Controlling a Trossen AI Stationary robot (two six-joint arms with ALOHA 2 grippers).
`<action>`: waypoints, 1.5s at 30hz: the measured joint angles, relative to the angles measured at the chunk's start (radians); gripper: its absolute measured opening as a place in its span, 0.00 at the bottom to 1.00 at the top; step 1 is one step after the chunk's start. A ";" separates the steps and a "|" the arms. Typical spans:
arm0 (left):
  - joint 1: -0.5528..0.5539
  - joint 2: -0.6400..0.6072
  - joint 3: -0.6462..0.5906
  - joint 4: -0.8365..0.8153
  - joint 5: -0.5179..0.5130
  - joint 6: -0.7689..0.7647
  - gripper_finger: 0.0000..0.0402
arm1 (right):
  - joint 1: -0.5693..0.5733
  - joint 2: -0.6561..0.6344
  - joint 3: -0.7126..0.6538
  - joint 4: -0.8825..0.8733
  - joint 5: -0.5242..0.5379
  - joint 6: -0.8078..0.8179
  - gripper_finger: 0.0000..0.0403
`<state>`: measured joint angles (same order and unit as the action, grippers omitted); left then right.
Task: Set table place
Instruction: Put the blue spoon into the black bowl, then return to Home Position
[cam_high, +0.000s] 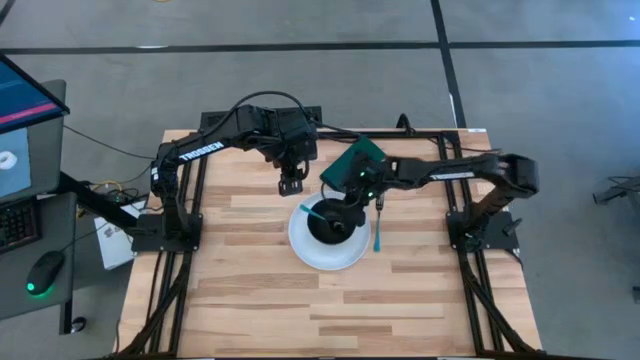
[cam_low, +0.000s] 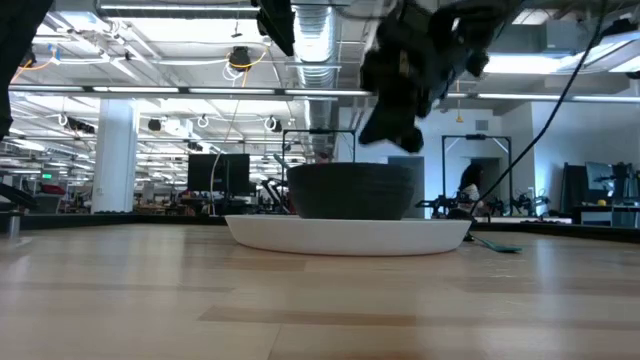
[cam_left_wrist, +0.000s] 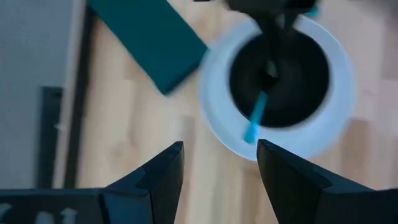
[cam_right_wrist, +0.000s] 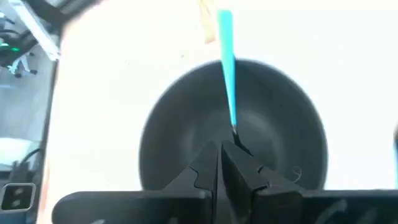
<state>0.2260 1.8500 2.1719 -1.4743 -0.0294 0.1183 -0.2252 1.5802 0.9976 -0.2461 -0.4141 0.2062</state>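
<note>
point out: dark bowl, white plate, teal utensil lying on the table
dark bowl (cam_low: 352, 190), low view, its side wall.
white plate (cam_high: 302, 248), high view, bare left rim.
teal utensil (cam_high: 378, 236), high view, middle of the handle, right of the plate.

You can read one word only: "TROSSEN", in white capitals along the left arm (cam_high: 203, 147) in the high view. A similar white marking sits on the right arm (cam_high: 452, 174), but you cannot make out its letters. Nothing else is legible.
</note>
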 joint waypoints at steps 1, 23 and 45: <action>0.000 -0.005 -0.001 0.019 -0.025 0.001 0.48 | -0.005 -0.029 0.012 -0.020 0.000 -0.021 0.11; -0.043 -0.656 -0.840 0.867 -0.034 -0.005 0.48 | 0.098 -0.957 -0.384 0.090 0.394 -0.239 0.08; -0.042 -1.518 -1.935 1.390 -0.124 -0.137 0.48 | 0.025 -1.078 -0.816 0.536 0.391 -0.331 0.08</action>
<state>0.1844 0.3322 0.2372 -0.0841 -0.1538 -0.0190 -0.2004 0.5021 0.1812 0.2894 -0.0234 -0.1252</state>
